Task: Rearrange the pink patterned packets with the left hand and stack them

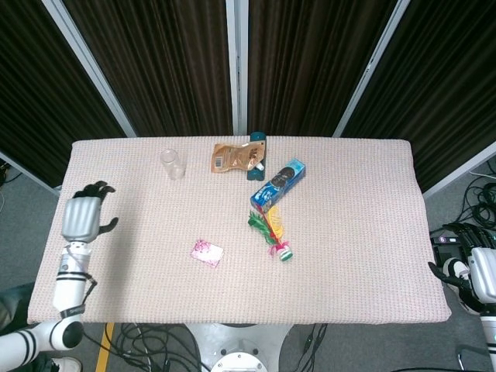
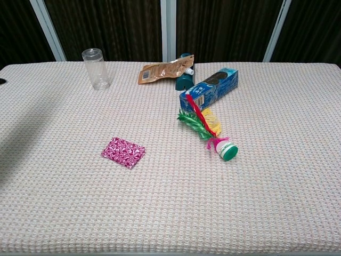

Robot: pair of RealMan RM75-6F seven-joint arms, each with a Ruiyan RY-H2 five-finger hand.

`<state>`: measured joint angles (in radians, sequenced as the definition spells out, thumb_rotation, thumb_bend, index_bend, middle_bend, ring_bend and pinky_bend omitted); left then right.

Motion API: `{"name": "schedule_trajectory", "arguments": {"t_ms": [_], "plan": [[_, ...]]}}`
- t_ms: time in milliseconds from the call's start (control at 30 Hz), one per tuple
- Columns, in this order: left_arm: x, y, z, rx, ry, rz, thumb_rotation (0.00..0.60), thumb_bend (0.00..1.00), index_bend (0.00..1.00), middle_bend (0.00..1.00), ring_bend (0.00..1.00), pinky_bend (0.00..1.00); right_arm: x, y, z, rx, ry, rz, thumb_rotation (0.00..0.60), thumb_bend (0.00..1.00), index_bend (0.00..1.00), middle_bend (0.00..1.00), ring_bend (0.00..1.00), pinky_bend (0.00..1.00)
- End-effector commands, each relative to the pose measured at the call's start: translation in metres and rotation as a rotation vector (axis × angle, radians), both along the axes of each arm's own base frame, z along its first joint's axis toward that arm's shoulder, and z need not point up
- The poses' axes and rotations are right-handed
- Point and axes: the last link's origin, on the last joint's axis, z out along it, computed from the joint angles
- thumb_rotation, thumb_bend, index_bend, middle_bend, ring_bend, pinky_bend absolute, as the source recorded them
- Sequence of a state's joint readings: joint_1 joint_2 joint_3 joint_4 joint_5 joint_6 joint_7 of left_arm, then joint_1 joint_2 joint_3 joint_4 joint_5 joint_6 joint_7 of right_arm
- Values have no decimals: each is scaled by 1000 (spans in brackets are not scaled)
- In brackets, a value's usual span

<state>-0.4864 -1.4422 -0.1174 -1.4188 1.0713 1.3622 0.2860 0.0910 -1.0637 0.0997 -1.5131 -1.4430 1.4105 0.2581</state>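
Note:
A pink patterned packet (image 1: 207, 253) (image 2: 123, 152) lies flat on the woven table cover, left of the table's middle and nearer the front. Whether a second packet lies under it I cannot tell. My left hand (image 1: 81, 217) is raised over the table's left edge, far from the packet, with its fingers spread and nothing in them. In the chest view it is out of sight apart from a dark tip at the left border. My right hand (image 1: 468, 277) is held up beyond the table's right front corner, and its fingers are too small to read.
At the back stand a clear plastic jar (image 1: 173, 163) (image 2: 96, 68), a brown pouch (image 1: 235, 156) (image 2: 162, 70) and a teal bottle (image 1: 257, 139) (image 2: 184, 80). A blue biscuit box (image 1: 278, 185) (image 2: 209, 89) and a feathered shuttlecock (image 1: 273, 231) (image 2: 208, 130) lie right of the packet.

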Motion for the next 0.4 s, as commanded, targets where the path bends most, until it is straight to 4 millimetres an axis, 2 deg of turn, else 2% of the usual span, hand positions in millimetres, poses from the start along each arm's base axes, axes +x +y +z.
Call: {"name": "schedule_trajectory", "arguments": {"t_ms": [33,267,400], "plan": [[-21,-27,21,44,1,28,600,245,348,294,226,322,3,0,-1,-1,-8,13,482,125,210,186,110,137],[-34,-79,27,-18,38,99,600,244,348,293,226,308,6,10,-1,-23,5,24,481,125,209,187,110,134],[-34,-100,34,-43,40,116,600,244,348,294,226,304,4,17,1,-37,7,12,485,125,210,187,110,133]]}}
